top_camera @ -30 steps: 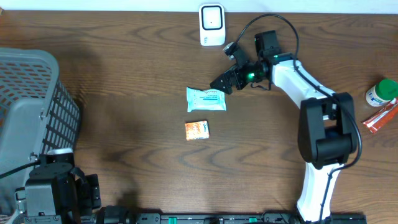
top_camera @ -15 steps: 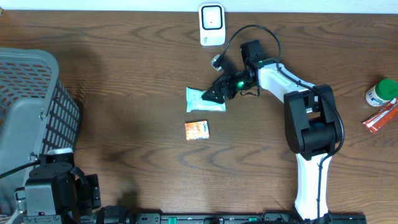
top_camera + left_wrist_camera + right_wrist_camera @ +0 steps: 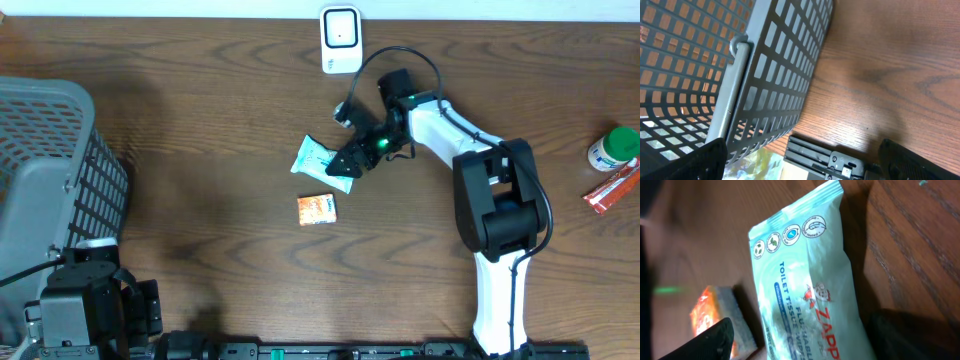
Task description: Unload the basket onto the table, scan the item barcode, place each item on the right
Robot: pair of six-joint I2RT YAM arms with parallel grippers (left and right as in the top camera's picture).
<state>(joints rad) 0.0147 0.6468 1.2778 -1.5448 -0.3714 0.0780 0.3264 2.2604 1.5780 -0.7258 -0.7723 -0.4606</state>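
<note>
The brown wood counter (image 3: pixel 200 230) carries everything. Its biggest load is the grey mesh basket (image 3: pixel 50 150), filling the left side, well apart from the rest. The left arm (image 3: pixel 85 310) sits just beside the basket's near corner. The right arm (image 3: pixel 500 210), white and black, reaches from the near edge toward the middle, with a black cable looping over its wrist.

The wipes packet (image 3: pixel 310 157), pale green, lies mid-counter, tilted. The right arm's tip covers its right end, so that end is hidden from above. The white scanner unit (image 3: pixel 341 40) stands at the far edge, well apart from the packet with bare wood between. A green-capped bottle (image 3: pixel 612 148) and a red sachet (image 3: pixel 610 190) sit at the far right. A small orange packet (image 3: pixel 316 208) lies near the wipes, on the near side.

The right wrist view shows what the overhead cannot. The packet's print reads "TOILET TISSUE WIPES" and "FLUSHABLE", and the right fingers (image 3: pixel 710 342) stand on either side of its lower end. Whether they press it I cannot tell. The orange packet shows there only as a blur.

The left wrist view shows the basket's mesh wall and the left fingers (image 3: pixel 700 165) spread wide, released, with nothing between them.
</note>
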